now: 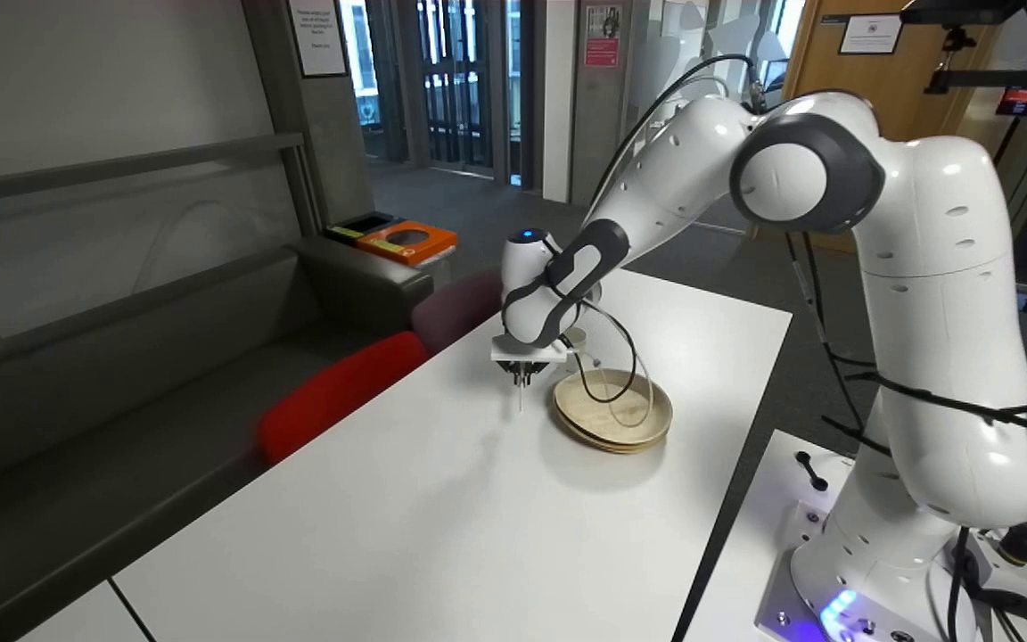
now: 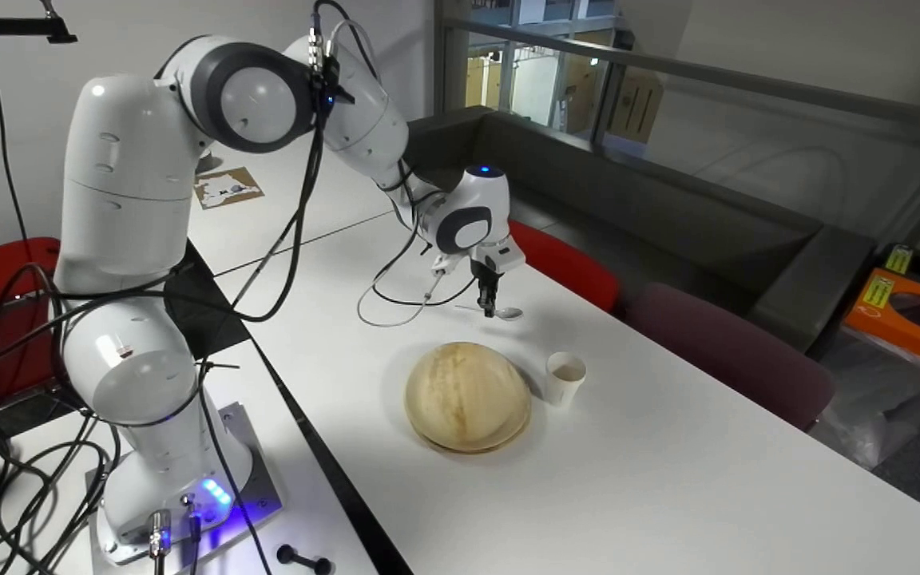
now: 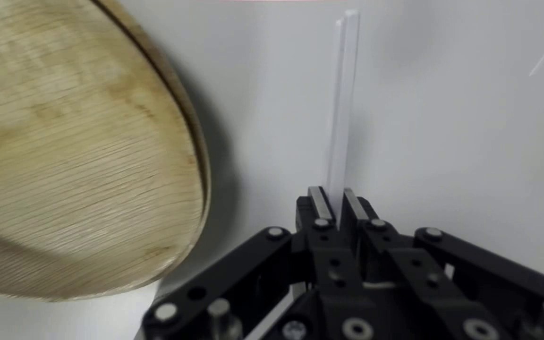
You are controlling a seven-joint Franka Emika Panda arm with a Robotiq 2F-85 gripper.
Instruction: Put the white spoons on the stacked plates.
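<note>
On the main table (image 1: 389,535) we have the stacked plates (image 2: 468,395), one upon another. We note the cup (image 2: 561,393) upright just beside them, to their right in an exterior view. In the wrist view the plates lie left; to their right, apart from them, we see the spoons (image 3: 349,71) between the fingertips (image 3: 357,204) of the gripper (image 3: 338,205), over the table. Along the table's edge we log two chairs (image 2: 731,359), the sofa (image 2: 628,192) behind them, bins (image 1: 433,242) just beside the sofa's end. We have the arm's base (image 1: 861,553) on a separate worktop (image 1: 781,473), with a gap between it and the main table.
</note>
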